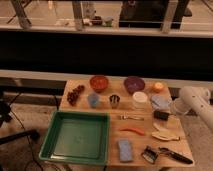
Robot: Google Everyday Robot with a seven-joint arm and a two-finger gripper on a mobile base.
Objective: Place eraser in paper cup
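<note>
The hand (172, 111) hangs at the bench's (116, 125) right edge, beside the eraser (161, 114). Whether it is wide or narrow, I cannot tell. The paper cup (140, 99) stands behind.

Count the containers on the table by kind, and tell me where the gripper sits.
Cups: 3 (light blue cup, metal cup, paper cup)
Bowls: 2 (orange bowl, purple bowl)
Trays: 1 (green tray)
Total: 6
The gripper is at the right side of the table, close to the eraser.
</note>
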